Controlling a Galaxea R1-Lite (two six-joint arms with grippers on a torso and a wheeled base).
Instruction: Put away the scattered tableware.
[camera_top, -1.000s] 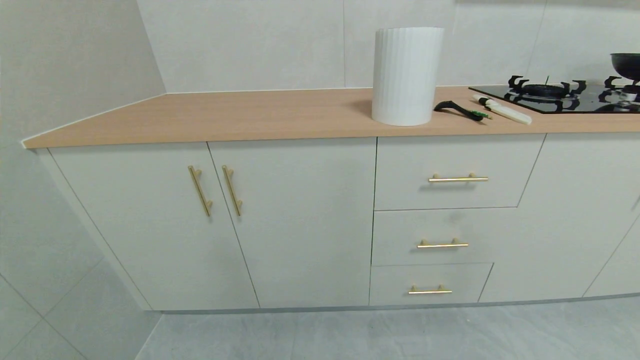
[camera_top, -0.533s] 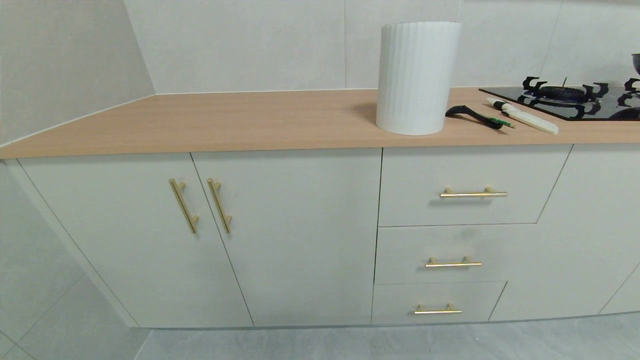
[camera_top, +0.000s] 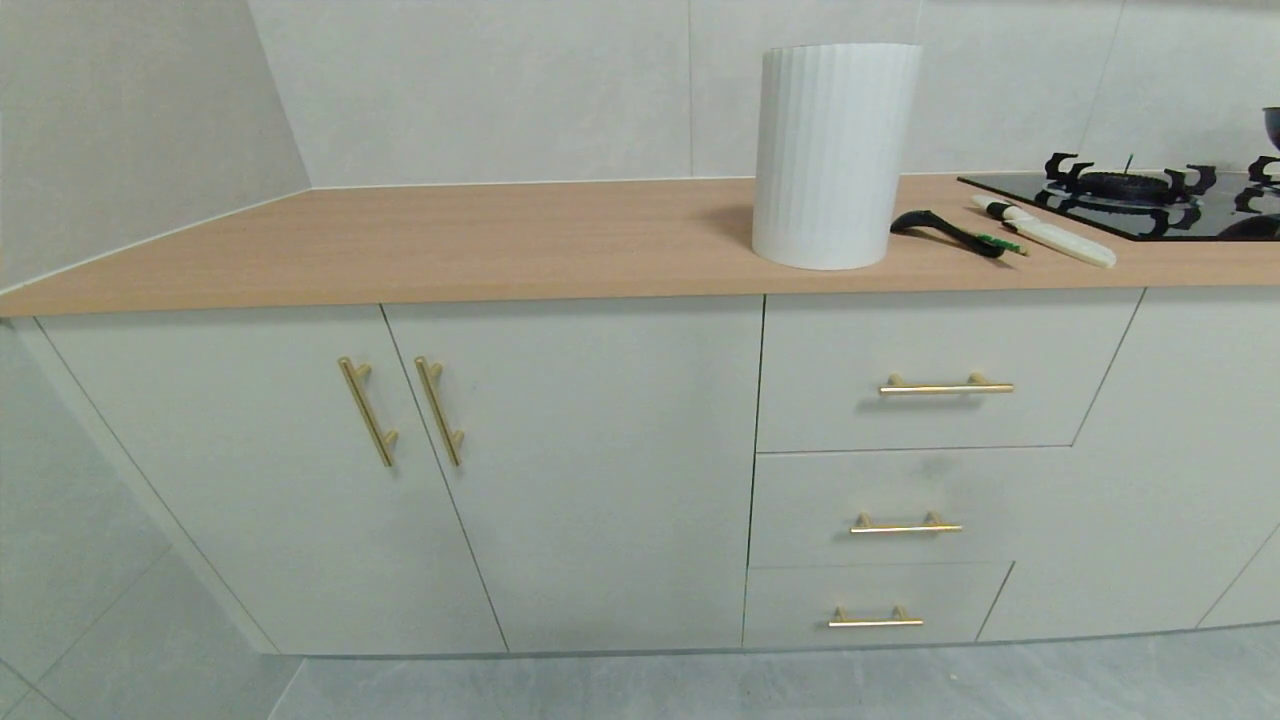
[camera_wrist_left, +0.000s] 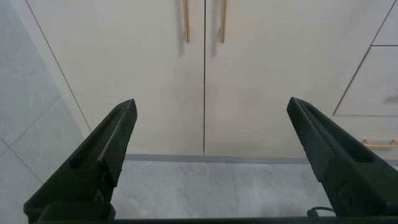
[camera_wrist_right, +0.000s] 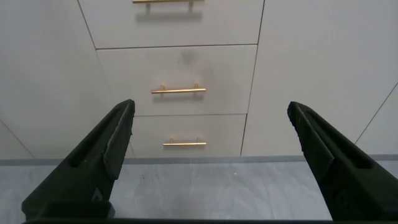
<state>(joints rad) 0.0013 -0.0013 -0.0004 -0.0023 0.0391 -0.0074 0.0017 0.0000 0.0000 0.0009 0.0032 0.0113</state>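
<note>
Upper right, a black utensil and white knife lie beside a tall white holder on the tabletop; both jaws, released, could topple it reaching in.

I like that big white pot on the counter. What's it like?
The white pot is a tall round tube with fine upright ribs, matte, perhaps ceramic. It stands upright on the wooden counter, near its front edge, above the top drawer. A black utensil lies close beside it; whether they touch is unclear. Its inside is hidden.
</note>
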